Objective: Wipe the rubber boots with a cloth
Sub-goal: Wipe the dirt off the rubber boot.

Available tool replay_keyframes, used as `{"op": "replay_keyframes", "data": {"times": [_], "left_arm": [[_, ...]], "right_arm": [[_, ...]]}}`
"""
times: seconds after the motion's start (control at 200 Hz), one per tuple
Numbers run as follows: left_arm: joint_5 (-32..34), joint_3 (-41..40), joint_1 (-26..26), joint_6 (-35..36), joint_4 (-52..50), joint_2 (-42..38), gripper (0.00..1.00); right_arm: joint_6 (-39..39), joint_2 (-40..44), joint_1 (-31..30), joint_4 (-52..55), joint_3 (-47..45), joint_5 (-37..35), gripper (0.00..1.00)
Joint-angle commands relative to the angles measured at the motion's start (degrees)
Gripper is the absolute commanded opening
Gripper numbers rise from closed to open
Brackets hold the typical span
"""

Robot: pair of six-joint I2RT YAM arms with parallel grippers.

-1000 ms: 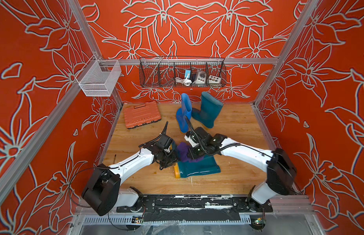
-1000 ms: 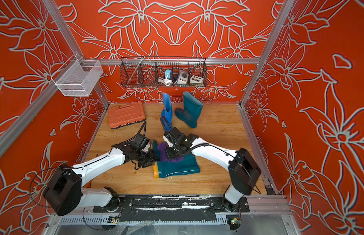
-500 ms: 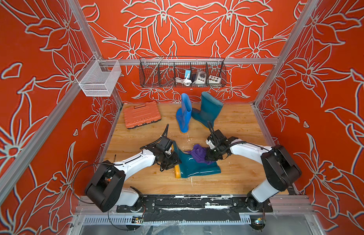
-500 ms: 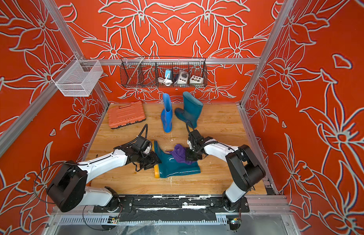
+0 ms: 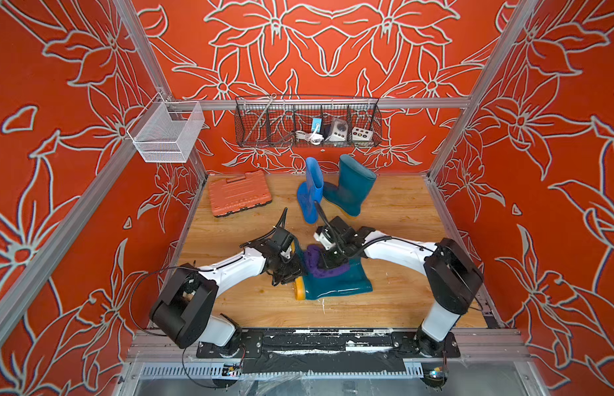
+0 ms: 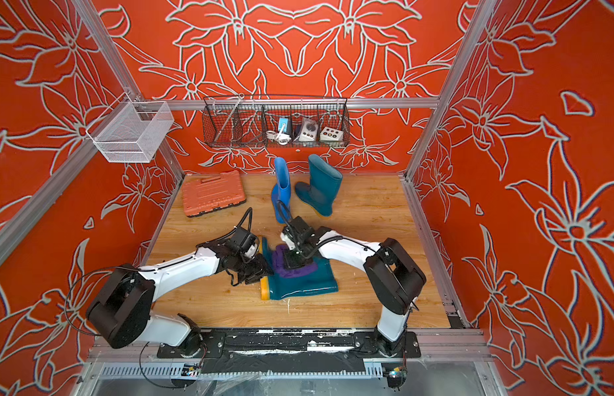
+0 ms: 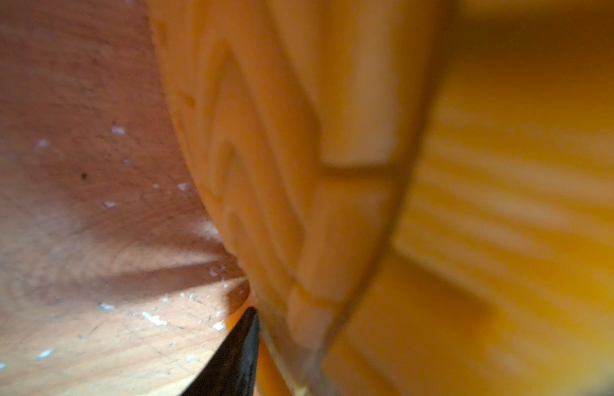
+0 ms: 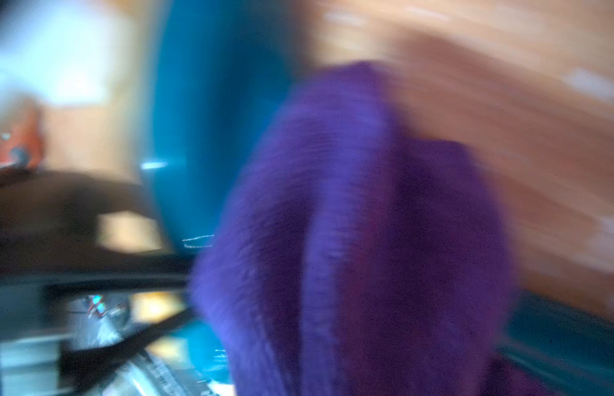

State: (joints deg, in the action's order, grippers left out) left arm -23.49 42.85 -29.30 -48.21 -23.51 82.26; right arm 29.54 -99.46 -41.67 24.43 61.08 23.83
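Note:
One dark teal boot [image 5: 338, 286] lies on its side on the wooden floor, yellow sole [image 5: 298, 287] toward my left arm. The purple cloth [image 5: 316, 265] is bunched on its foot, and my right gripper [image 5: 328, 262] is shut on the cloth, pressing it onto the boot. My left gripper [image 5: 293, 274] is at the sole. In the left wrist view one dark finger [image 7: 237, 360] lies against the edge of the sole [image 7: 298, 171]; the other finger is hidden. The blue boot [image 5: 312, 188] and a second teal boot [image 5: 350, 185] stand upright farther back.
A flat orange tool case [image 5: 239, 193] lies at the back left of the floor. On the back wall hangs a black wire basket [image 5: 307, 121] of small devices, and a white mesh basket [image 5: 166, 132] hangs at the left post. Patterned walls close in three sides.
My right gripper swept the cloth along the lying boot toward its shaft, then came back to the foot near the sole. The left gripper stayed at the sole, closing slightly.

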Motion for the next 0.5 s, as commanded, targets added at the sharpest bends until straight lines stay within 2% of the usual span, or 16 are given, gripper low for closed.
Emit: {"op": "replay_keyframes", "data": {"times": [0.0, 0.055, 0.14, 0.375, 0.495], "left_arm": [[-0.7, -0.2, -0.2, 1.0, -1.2, -0.2, 0.49], [-0.9, -0.4, -0.2, 0.9, -0.9, -0.4, 0.49], [-0.7, -0.4, -0.2, 1.2, -1.0, -0.9, 0.49], [-0.1, -0.8, -0.1, 0.9, -1.7, -2.8, 0.49], [-0.1, -0.8, -0.2, 0.8, -2.1, -3.3, 0.49]], "right_arm": [[0.4, 3.2, 9.3, 3.4, -7.1, -2.8, 0.0], [-0.9, 4.1, 11.0, 5.4, -7.2, -3.5, 0.0], [-1.6, 4.5, 9.3, 6.9, -4.7, -2.8, 0.0], [0.2, -1.9, -7.3, 5.0, 9.8, -2.1, 0.0], [-1.5, -5.4, -8.0, 8.1, 11.7, -3.2, 0.0]]}}
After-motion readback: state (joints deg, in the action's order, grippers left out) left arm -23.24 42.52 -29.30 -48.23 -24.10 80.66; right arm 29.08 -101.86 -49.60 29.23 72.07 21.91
